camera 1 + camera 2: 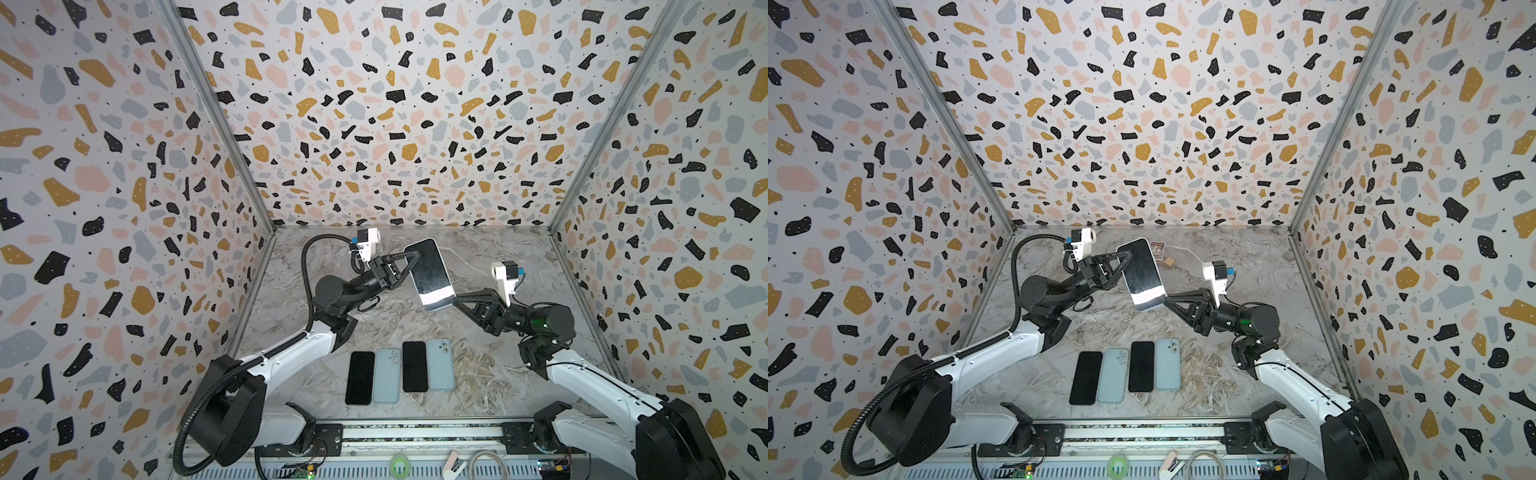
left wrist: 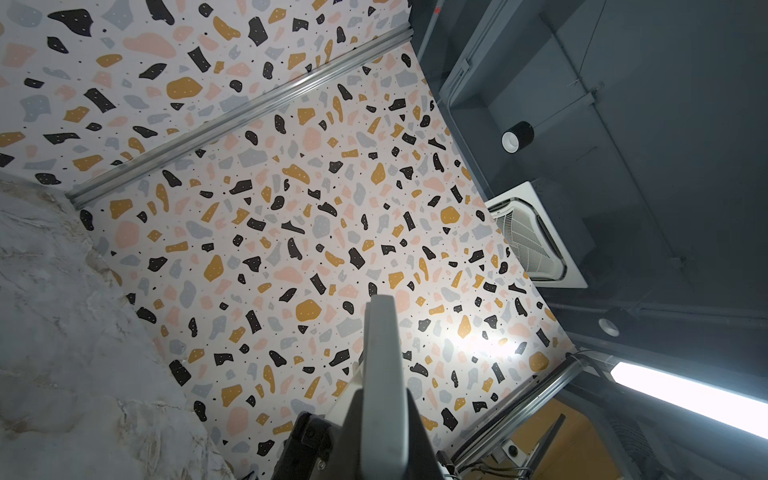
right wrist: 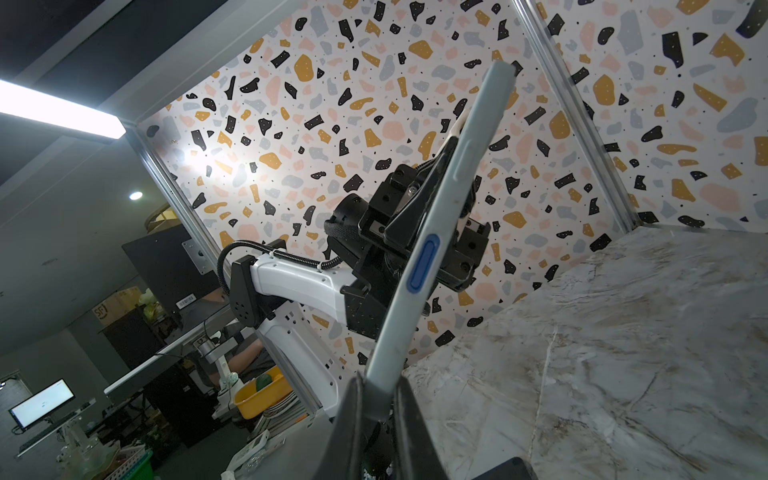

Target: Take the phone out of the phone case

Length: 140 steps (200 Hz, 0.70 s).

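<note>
- Holding the phone [image 1: 428,272] in its pale case [image 3: 440,216] up off the tabletop [image 1: 519,386], behind the row of phones and cases [image 1: 401,370], you have both pairs of jaws clamped on it.
- Left jaws pinch a long edge; right jaws pinch the end nearest the row.
- Hold the left grip firm, then peel the case lip back slowly with the right.

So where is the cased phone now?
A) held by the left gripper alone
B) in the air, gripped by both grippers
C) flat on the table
B: in both top views the cased phone hangs above the table, the left gripper shut on its side edge and the right gripper shut on its near end.
</note>
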Available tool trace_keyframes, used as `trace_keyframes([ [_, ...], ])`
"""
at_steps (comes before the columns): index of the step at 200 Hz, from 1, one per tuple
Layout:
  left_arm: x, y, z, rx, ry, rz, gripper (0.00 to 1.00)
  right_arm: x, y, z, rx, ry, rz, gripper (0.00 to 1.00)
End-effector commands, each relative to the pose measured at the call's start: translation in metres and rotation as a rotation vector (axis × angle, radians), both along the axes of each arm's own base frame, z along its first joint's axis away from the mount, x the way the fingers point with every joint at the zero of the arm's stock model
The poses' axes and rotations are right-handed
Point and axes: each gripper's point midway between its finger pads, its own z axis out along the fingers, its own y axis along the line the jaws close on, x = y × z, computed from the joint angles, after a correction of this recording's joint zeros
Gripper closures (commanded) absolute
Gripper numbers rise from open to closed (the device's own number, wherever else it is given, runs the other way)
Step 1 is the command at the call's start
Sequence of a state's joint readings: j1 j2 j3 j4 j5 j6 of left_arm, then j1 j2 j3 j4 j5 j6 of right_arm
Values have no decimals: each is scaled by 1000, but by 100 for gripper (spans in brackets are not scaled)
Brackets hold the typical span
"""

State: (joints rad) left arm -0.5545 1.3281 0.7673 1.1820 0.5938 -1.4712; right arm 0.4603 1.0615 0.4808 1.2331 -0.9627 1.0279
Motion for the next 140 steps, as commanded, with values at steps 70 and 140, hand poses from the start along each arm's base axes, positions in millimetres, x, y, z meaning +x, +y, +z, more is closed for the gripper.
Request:
trace_keyframes([
  [70,-19,-1,59,-122,-40,-63,100,-12,11,-1,-75,-194,119,88],
  [140,-15,-10,51,-83,-15,-68,100,-2,16,-7,-122,-203,100,88],
])
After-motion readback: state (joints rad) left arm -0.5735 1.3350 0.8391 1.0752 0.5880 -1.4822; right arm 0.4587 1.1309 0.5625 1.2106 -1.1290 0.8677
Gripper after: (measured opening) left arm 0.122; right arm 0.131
